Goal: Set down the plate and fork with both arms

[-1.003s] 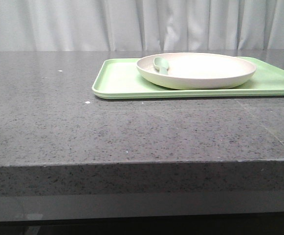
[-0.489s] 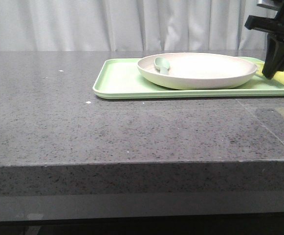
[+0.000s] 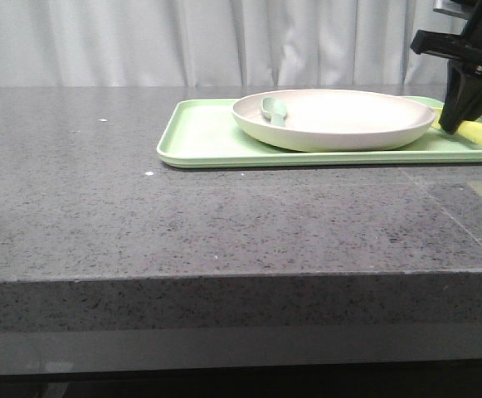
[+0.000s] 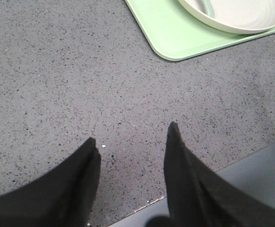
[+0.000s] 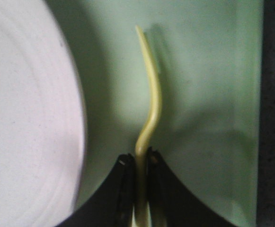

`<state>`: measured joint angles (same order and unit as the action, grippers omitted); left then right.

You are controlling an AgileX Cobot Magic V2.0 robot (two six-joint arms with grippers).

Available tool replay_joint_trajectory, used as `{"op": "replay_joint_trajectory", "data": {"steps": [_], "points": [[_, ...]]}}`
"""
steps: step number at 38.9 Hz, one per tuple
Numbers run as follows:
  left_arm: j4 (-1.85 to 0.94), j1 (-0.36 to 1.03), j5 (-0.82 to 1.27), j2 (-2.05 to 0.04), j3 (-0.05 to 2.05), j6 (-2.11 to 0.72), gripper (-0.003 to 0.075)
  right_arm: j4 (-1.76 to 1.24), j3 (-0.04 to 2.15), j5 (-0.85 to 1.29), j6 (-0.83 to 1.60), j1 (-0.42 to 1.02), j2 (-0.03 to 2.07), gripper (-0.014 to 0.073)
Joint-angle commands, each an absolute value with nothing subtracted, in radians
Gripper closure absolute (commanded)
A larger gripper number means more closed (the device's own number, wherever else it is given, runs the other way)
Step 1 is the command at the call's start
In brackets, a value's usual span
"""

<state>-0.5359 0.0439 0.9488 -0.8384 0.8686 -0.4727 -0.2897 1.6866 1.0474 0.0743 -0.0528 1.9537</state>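
A flat light-green tray (image 3: 207,137) lies on the speckled grey stone surface (image 3: 182,224). A muted grey-green spoon (image 3: 274,109) sits above it; pale curtains (image 3: 182,41) hang behind.

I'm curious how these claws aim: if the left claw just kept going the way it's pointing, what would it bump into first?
Most likely the bare grey tabletop. The left gripper, jaws open and empty, points down at it. The green tray lies farther off to one side, though depth is uncertain.

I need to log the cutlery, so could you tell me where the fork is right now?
The fork is held in the right gripper, over the tray's right end, just right of the plate.
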Motion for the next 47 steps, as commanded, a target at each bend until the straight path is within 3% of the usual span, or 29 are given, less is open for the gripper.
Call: {"op": "replay_joint_trajectory", "data": {"steps": [1, 17, 30, 47], "points": [[-0.571, 0.040, 0.898, -0.834, 0.896, -0.474, 0.0395, -0.299, 1.710, 1.022, 0.088, -0.057, 1.900, 0.0396], [-0.571, 0.040, 0.898, -0.834, 0.896, -0.474, 0.0395, -0.264, 1.711, 1.033, 0.088, -0.057, 1.874, 0.0242], [-0.571, 0.040, 0.900, -0.834, 0.896, -0.474, 0.0395, -0.225, 1.688, 1.187, 0.119, -0.025, 1.672, 0.0243], [-0.519, 0.040, 0.906, -0.834, 0.896, -0.451, 0.0395, -0.155, 1.312, 1.177, 0.120, 0.074, 1.202, 0.0242]]}}
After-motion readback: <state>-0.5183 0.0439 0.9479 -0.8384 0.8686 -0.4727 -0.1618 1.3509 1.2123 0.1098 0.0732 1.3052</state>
